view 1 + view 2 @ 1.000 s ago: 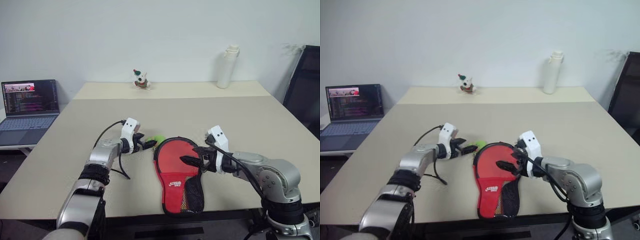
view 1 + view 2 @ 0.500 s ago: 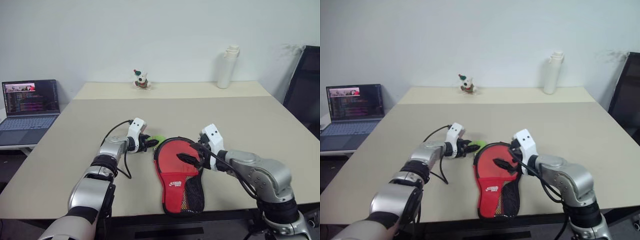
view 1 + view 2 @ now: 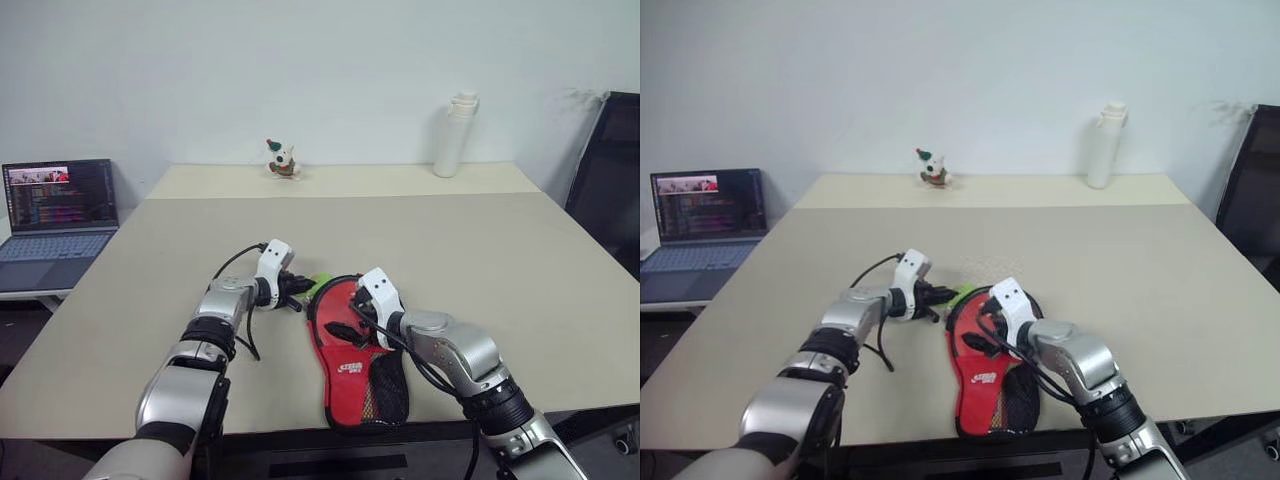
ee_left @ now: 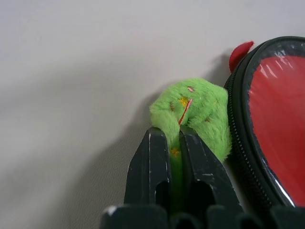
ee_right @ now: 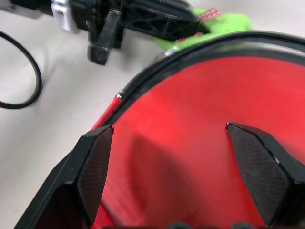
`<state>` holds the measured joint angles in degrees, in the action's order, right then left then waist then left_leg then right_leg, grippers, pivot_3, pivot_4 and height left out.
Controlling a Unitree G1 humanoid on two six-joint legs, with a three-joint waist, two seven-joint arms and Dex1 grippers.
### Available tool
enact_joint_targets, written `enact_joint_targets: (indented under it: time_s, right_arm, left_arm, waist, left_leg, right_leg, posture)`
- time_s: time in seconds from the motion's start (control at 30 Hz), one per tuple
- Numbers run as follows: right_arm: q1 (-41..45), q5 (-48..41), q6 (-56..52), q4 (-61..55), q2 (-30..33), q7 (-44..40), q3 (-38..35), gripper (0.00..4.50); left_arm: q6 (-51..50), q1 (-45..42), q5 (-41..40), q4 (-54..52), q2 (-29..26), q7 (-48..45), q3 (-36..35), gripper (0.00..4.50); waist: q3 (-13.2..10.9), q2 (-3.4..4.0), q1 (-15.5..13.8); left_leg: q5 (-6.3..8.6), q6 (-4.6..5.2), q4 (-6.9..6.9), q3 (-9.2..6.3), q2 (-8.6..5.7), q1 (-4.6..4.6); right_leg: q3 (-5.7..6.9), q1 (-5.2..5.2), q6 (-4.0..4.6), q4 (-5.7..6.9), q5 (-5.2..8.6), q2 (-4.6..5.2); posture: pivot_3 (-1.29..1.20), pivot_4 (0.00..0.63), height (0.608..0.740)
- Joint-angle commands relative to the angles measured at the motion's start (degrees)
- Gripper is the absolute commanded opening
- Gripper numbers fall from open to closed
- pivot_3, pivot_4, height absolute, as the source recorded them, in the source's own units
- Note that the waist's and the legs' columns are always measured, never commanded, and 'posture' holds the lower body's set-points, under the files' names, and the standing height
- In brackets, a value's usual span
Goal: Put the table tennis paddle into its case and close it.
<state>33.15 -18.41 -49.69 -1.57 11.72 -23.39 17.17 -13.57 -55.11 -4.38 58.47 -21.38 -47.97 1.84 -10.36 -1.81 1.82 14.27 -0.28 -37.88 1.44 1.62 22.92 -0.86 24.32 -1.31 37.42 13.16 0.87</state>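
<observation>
A pale wall backs a beige bench (image 3: 480,250) made of two tops pushed together. Along the far edge stand a small plush toy (image 3: 282,159) and a white bottle (image 3: 454,134); a laptop (image 3: 58,210) sits open on a separate low table off the left edge, and a black chair (image 3: 610,180) stands past the right edge.

In the head views, the case (image 3: 358,360) lies red side up near the near edge, its round end toward the far edge and its mesh pocket toward the near edge. The left gripper (image 3: 296,288) reaches to the round end's left rim, where the green charm (image 3: 318,279) shows. The right gripper (image 3: 345,328) hangs over the red face of the case.

In the left wrist view, the left gripper's fingers (image 4: 151,164) are pinched together on the fuzzy green charm, which lies just beside the black zip edge (image 4: 248,157) of the case.

In the right wrist view, the right gripper's fingers (image 5: 95,167) stand wide apart above the red face, holding nothing. The left gripper shows beyond the zip rim, at the charm.

The table tennis paddle cannot be told apart from the case.
</observation>
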Motion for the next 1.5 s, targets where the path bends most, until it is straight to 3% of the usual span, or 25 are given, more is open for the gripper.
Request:
enact_joint_targets:
  time_s: [0.03,0.3,0.63,1.07,1.5]
  right_arm:
    - [-1.95,2.38,0.76,2.55,0.07,0.17,0.59,4.14]
    - [-5.11,3.86,0.86,3.06,-1.8,0.2,0.65,4.14]
    - [-7.4,4.6,-0.17,4.24,-4.53,0.19,0.44,4.14]
    - [-20.09,4.07,-6.47,-7.28,-3.31,1.59,3.56,4.14]
    - [-24.44,3.35,-9.44,-12.19,-3.49,3.74,3.99,4.14]
  left_arm:
    - [2.35,-1.72,3.04,3.31,-1.55,5.29,0.23,0.02]
    - [8.46,-10.5,6.76,12.65,-0.64,15.36,0.1,0.02]
    - [13.39,-18.78,12.22,17.72,5.94,21.81,1.33,0.02]
    - [24.37,-24.03,28.18,19.92,17.13,30.5,13.05,0.02]
    - [33.35,-25.17,37.97,20.28,26.65,33.63,21.98,0.02]
  waist:
    - [0.07,-0.1,0.01]
    - [0.35,-0.55,0.06]
    - [0.42,-0.67,0.09]
    - [0.62,-0.73,-0.18]
    - [0.73,-0.66,-0.4]
  left_leg:
    - [0.0,0.0,0.0,0.0,0.0,-0.04]
    - [-0.01,-0.01,-0.1,0.01,0.01,-0.35]
    - [-0.01,-0.02,-0.07,0.06,0.0,-0.32]
    - [0.01,-0.04,-0.05,0.07,-0.06,-0.27]
    - [0.08,-0.08,0.03,0.03,-0.1,-0.04]
  right_leg:
    - [-0.01,-0.01,0.0,0.05,0.0,-0.01]
    - [0.02,-0.16,-0.01,0.41,0.01,-0.04]
    - [0.0,-0.15,0.0,0.36,0.01,-0.04]
    - [0.06,-0.21,-0.03,0.24,0.03,0.03]
    - [0.15,-0.26,-0.13,-0.3,0.0,0.11]
  posture:
    - [0.0,0.15,0.74]
    - [0.0,0.15,0.74]
    - [0.0,0.15,0.74]
    - [0.0,0.15,0.74]
    - [0.0,0.15,0.74]
